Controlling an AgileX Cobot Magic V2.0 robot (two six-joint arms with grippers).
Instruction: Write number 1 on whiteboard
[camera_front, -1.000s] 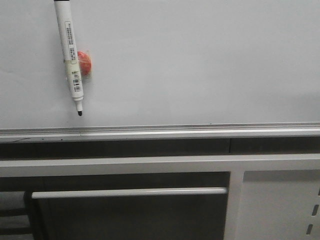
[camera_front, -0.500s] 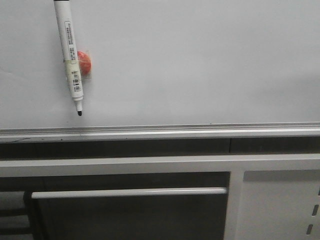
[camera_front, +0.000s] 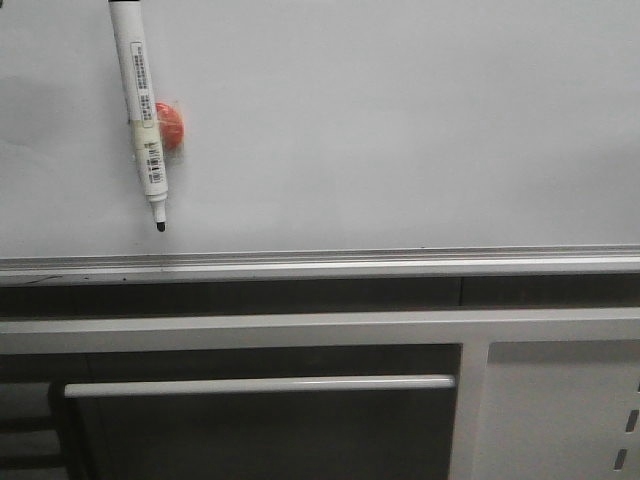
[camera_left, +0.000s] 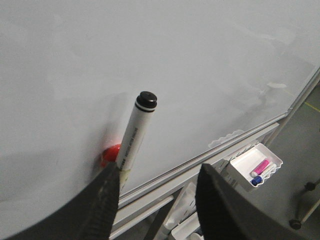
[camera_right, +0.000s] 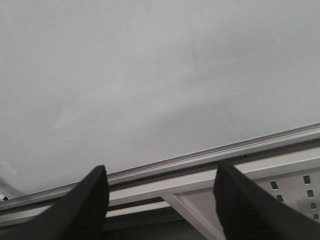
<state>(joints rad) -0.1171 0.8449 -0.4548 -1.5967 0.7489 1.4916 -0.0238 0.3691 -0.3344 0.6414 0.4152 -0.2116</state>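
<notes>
Though the marker (camera_front: 139, 110) hung uncapped on the whiteboard (camera_front: 400, 130) against a red magnet (camera_front: 170, 125), no number 1 stroke showed anywhere. My left claw (camera_left: 157, 197) sat spread near it, gripping nothing; my right claw (camera_right: 160, 200) was spread too.

Pale grey-white glossy whiteboard (camera_front: 400, 120), silver aluminium rail. White cylindrical marker (camera_front: 140, 110): black cap, black tip, barcode-printed label. Red-orange round magnet (camera_front: 172, 125). Black ribbed fingers (camera_left: 107, 200). White tray (camera_left: 252, 165): pink and blue pens.
</notes>
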